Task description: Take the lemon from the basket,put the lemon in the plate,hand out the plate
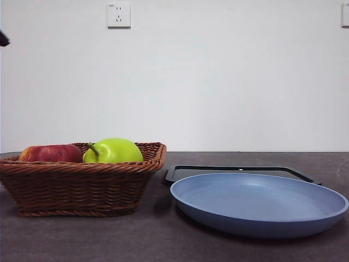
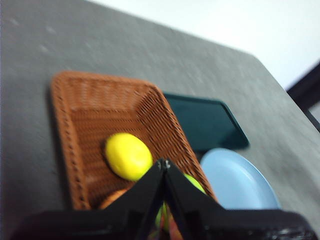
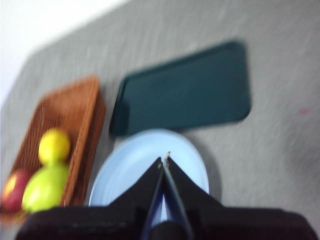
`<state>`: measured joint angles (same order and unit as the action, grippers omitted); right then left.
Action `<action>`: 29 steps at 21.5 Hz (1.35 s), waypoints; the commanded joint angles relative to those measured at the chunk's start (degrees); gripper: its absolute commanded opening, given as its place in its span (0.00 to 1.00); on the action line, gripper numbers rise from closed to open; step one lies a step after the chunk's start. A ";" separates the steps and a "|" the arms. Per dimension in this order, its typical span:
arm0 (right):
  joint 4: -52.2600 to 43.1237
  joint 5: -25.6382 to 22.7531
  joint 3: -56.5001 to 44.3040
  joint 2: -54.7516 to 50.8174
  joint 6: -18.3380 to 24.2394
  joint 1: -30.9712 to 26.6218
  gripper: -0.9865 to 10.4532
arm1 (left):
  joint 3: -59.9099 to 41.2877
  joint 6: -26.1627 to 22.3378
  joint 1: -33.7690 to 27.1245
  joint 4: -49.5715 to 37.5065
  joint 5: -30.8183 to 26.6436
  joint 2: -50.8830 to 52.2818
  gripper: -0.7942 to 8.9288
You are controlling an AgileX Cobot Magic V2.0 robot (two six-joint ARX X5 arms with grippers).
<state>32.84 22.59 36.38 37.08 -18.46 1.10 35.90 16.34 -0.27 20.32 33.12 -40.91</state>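
The brown wicker basket [image 1: 82, 183] stands at the left in the front view. It holds a green apple [image 1: 114, 150] and a red apple [image 1: 50, 153]; the lemon is hidden there. In the left wrist view the yellow lemon [image 2: 128, 156] lies in the basket [image 2: 90, 115]. My left gripper [image 2: 164, 163] is shut and empty, high above the basket. The light blue plate [image 1: 259, 203] sits empty at the right. My right gripper [image 3: 165, 160] is shut and empty, high above the plate [image 3: 135, 160]. The lemon [image 3: 54, 145] also shows in the right wrist view.
A flat black tray [image 1: 240, 172] lies behind the plate, beside the basket [image 3: 65, 120]. It also shows in the left wrist view [image 2: 205, 122] and the right wrist view [image 3: 185, 90]. A black arm tip [image 1: 3, 39] shows at the top left.
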 commanded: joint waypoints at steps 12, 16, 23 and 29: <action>9.07 2.84 4.94 26.95 11.02 2.23 0.30 | 12.48 -10.60 4.72 13.99 2.82 -13.31 0.30; 4.37 2.36 4.94 32.65 10.99 3.45 0.34 | 12.50 -10.36 4.90 14.03 -0.11 -13.31 0.50; -4.46 2.99 4.94 44.48 8.76 4.96 0.33 | 12.48 -10.32 6.51 14.51 -0.11 -13.33 0.51; -7.15 2.91 4.94 48.85 7.37 5.25 0.14 | 12.48 -10.34 6.69 14.51 -0.13 -13.33 0.51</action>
<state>26.02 25.47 40.60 85.10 -10.72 6.07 47.59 6.61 6.17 35.14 32.99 -53.89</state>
